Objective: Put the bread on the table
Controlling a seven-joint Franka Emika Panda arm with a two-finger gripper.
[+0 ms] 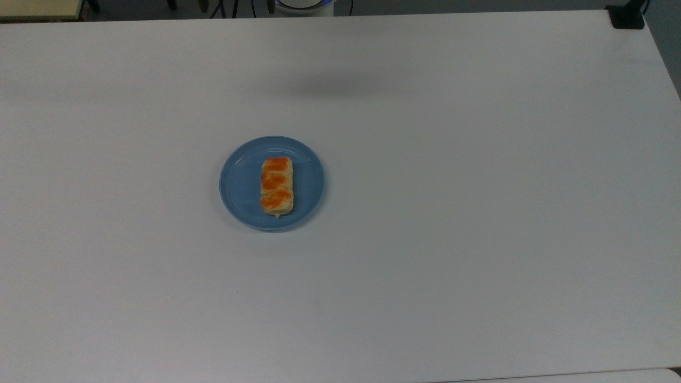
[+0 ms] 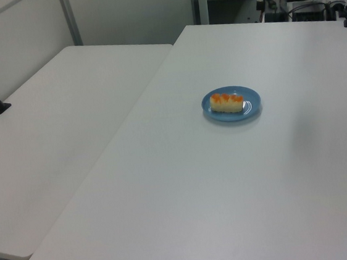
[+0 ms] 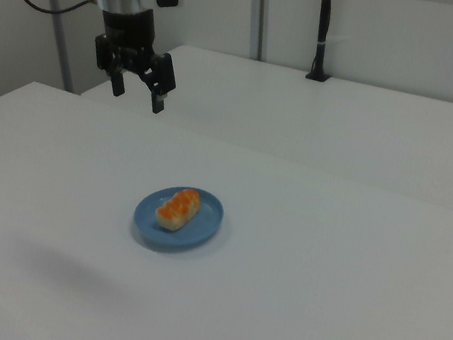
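- The bread [image 1: 276,185] lies lengthwise across the middle of the blue plate [image 1: 237,183], which sits on the table [image 1: 479,213]; nothing has been lifted, so I judge the whole task is still ahead of me.
- In the right view my gripper [image 3: 138,94] hangs high above the table, well apart from the plate and off toward the right view's upper left, with its two fingers spread apart and nothing between them.
- My first worry is the descent: if I come down off the bun's centre line, one finger could land on the plate's rim and tip or push the plate.
- The bread looks soft and glazed, so I expect that too hard a squeeze dents it, and too light a hold lets it slip out on the way up.
- If I close across its long axis instead of its narrow sides, the fingers may not span it at all.
- The plate looks light; it could drag along with the bun if the glaze sticks.
- When releasing, I should choose bare tabletop well away from the plate, or the bread may come to rest half on the rim.
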